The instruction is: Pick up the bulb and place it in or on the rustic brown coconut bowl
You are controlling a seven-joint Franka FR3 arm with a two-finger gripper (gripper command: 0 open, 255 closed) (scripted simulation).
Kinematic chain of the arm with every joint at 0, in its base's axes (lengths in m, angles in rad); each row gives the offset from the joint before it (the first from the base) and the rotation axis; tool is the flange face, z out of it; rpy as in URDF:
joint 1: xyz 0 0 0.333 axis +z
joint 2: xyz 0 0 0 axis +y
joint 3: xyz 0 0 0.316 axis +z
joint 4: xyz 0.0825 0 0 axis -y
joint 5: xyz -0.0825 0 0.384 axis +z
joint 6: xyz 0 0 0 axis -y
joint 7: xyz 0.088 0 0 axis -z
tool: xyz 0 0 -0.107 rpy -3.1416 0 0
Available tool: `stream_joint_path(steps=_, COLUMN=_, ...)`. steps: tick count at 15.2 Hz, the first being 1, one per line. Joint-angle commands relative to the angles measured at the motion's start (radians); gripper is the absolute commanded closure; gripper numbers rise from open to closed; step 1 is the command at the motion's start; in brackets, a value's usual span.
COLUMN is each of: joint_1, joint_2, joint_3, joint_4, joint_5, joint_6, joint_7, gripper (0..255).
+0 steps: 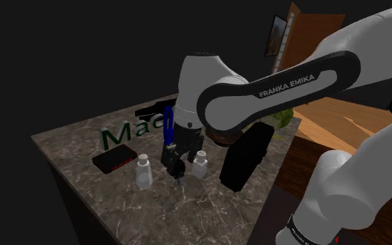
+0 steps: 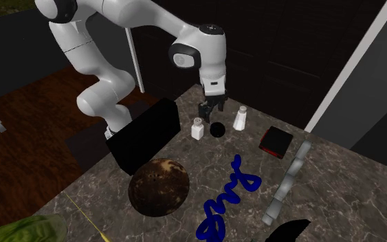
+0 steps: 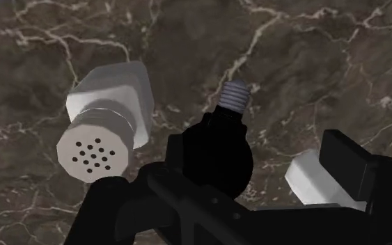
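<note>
Hovers low over the marble table [image 2: 336, 185] with gripper [image 2: 212, 108] fingers spread, straddling the black bulb [image 3: 215, 156]; cannot tell any touch. Finds that bulb down on the table, grey screw cap pointing away from the hand, with a white shaker [image 2: 197, 128] just beside on one side and a second shaker [image 2: 240, 118] on the other. Leaves the brown bowl [image 2: 159, 185] well apart toward the second exterior view's lower left, near a black box [image 2: 147, 134] and a blue squiggle [image 2: 229, 196].

Shoulder view looks from behind the arm [image 1: 292, 83], second exterior view from across the worktop [image 2: 322, 185], both sharing shakers [image 1: 143, 170] [image 1: 200, 165] flanking the fingers [image 2: 203, 111]; wrist view close overhead.
</note>
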Motion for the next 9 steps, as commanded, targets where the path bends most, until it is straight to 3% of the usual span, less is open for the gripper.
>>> stream_joint_path(steps=1, joint_1=-0.041, joint_2=0.106, joint_3=-0.013, joint_4=0.103, joint_5=-0.041, joint_6=-0.072, joint_7=0.001, gripper=0)
stream_joint_path(steps=3, joint_1=-0.062, joint_2=0.176, joint_3=-0.02, joint_4=0.174, joint_5=-0.068, joint_6=-0.122, joint_7=0.007, gripper=0)
stream_joint_path(steps=9, joint_1=-0.061, joint_2=0.211, joint_3=-0.012, joint_4=0.123, joint_5=-0.074, joint_6=-0.037, joint_7=0.013, gripper=0)
